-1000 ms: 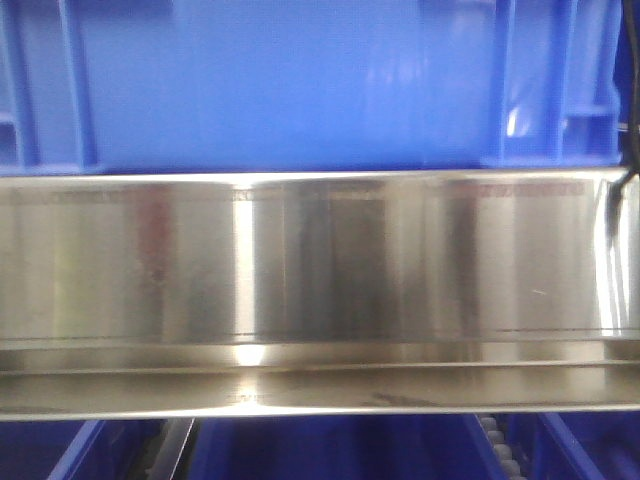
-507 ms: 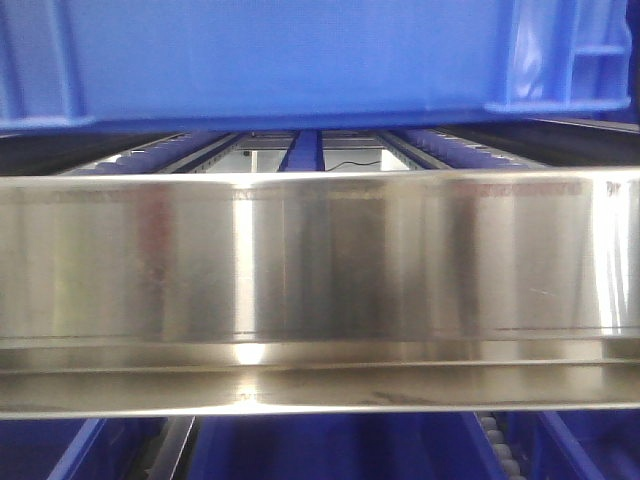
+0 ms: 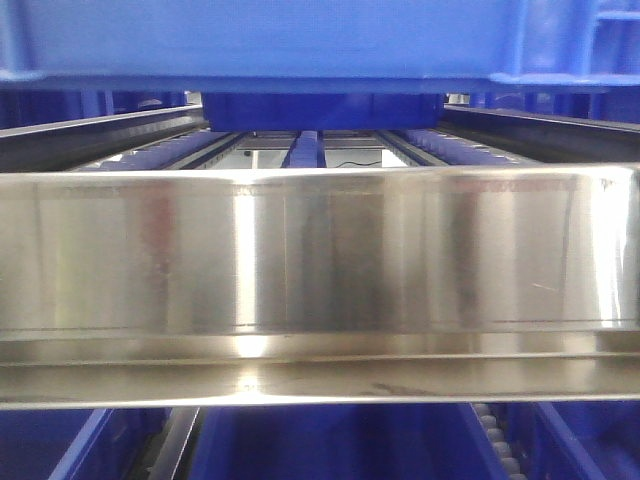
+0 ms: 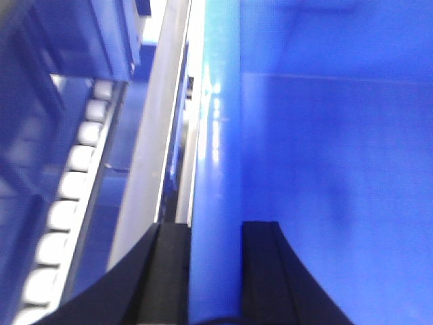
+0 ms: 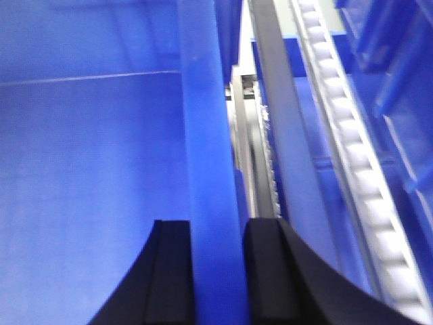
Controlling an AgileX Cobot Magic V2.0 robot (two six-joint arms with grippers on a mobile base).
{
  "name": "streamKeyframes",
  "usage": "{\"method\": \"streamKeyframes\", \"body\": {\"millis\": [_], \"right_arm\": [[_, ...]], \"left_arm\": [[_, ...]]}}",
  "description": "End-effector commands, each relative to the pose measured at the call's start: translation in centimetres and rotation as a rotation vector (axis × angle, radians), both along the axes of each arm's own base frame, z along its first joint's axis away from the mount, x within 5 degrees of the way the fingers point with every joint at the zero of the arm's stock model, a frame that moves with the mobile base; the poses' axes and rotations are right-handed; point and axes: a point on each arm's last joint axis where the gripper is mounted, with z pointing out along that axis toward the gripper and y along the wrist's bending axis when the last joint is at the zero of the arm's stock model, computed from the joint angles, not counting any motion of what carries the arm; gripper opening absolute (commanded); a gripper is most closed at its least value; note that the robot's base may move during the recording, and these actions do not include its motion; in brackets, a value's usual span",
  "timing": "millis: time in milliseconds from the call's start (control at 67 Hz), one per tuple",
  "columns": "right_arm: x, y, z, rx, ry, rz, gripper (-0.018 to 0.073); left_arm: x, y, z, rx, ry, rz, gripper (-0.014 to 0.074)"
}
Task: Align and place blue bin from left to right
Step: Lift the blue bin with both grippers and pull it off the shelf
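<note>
The blue bin hung at the top of the front view, its underside clear above the steel rail and the roller tracks running back behind it, with a darker tub sitting farther back on those tracks. The left gripper straddled one side wall of the bin, one black finger inside and one outside, pressed against the rim. The right gripper was clamped the same way on the opposite wall, so the bin hung between the two arms. No contents showed in the parts of the interior that the wrist cameras caught, so it was probably light for its bulk. Its plastic looked stiff and glossy, likely slick under the pads, and a thin wall pinched from above could slide or flex if one arm led the other. The rim by the ribbed corners seemed the firmest place to hold. A row of white rollers lay just beside the wall, so a tilted bin might catch an edge there when lowered.
</note>
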Motion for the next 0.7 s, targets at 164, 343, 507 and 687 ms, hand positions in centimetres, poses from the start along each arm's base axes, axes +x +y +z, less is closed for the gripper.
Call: {"method": "streamKeyframes", "body": {"millis": [164, 343, 507, 687], "right_arm": [[-2.8, -1.6, 1.2, 0.089, -0.101, 0.004, -0.0080], [-4.9, -2.4, 0.7, 0.091, -0.126, 0.010, -0.0080], [-6.4, -2.7, 0.2, 0.090, -0.138, -0.008, -0.0080], [-7.7, -2.9, 0.1, 0.094, -0.143, 0.013, -0.0080]], "left_arm": [[-3.0, -1.4, 1.2, -0.077, -0.074, -0.051, -0.0111], [-5.1, -2.0, 1.4, -0.079, -0.093, -0.056, -0.0111], [-6.8, -2.7, 0.9, -0.075, -0.104, -0.051, -0.0111], [-8.4, -2.8, -0.2, -0.096, -0.094, -0.070, -0.0111]]}}
